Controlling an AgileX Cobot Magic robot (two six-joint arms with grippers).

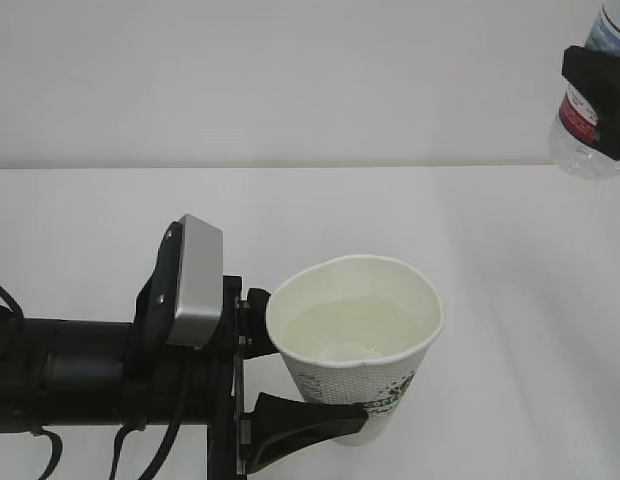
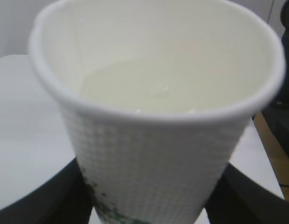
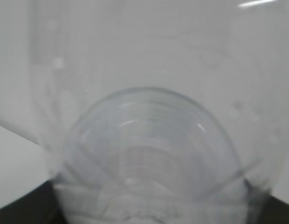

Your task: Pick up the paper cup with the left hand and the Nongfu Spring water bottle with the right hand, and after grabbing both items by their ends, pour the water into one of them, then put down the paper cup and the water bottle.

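Exterior view: the left hand (image 1: 295, 375) comes in from the left and is clamped on the paper cup (image 1: 355, 345). One black finger (image 1: 310, 420) presses the front of the cup low down, and the other sits behind the cup near the rim. The cup is held up above the white table (image 1: 490, 260) and leans a little. There is water (image 1: 355, 325) inside it, a pale pool partway up. A paper cup is light and soft, so a hard squeeze would bend it, and with water in it I think a tip or a bump could spill. The side, below the rim, looks like the best place to hold it. Far off in the top right corner, the right hand (image 1: 595, 85) grips the Nongfu Spring water bottle (image 1: 590, 130) around its label, well apart from the cup.

Left wrist view: the cup (image 2: 154, 154) fills the picture, very close to the hand. The water (image 2: 158, 88) lies flat and calm. Dark fingers (image 2: 247, 196) show at both bottom corners, one on each side of the cup.

Right wrist view: the clear bottle (image 3: 149, 154) is right up against the camera, blurry and round. It looks slippery and easy to squash. Dark corners at the bottom may be the fingers.
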